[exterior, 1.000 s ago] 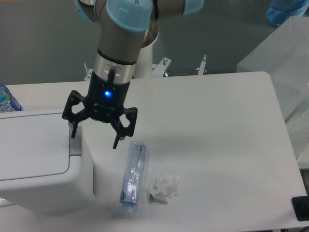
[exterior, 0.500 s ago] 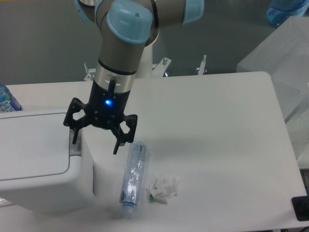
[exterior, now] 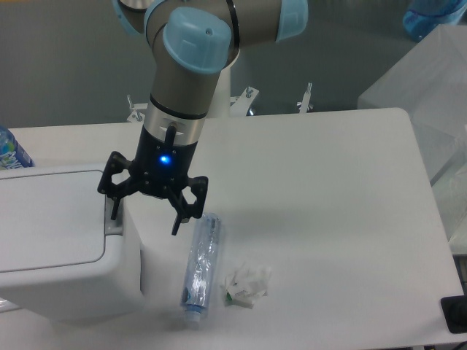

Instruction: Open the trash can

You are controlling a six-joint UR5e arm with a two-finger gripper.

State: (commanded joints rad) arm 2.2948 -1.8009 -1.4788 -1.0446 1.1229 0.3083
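Note:
The trash can [exterior: 58, 255] is a big white bin at the left edge of the table, its flat lid down. A small grey latch [exterior: 113, 227] sits on its right rim. My gripper [exterior: 144, 222] hangs over that right edge, open and holding nothing. Its left finger [exterior: 114, 208] points down just above the latch; whether it touches I cannot tell. The right finger [exterior: 177, 219] hangs beside the bin over the table.
A clear plastic bottle [exterior: 200, 266] lies on the table just right of the bin, with crumpled white paper [exterior: 246, 283] beside it. A blue-labelled bottle [exterior: 11, 152] peeks in behind the bin. A translucent plastic cover [exterior: 427, 87] stands at the right.
The gripper has sunk a little and shifted slightly right, bringing its left finger closer to the latch. The lid has not moved.

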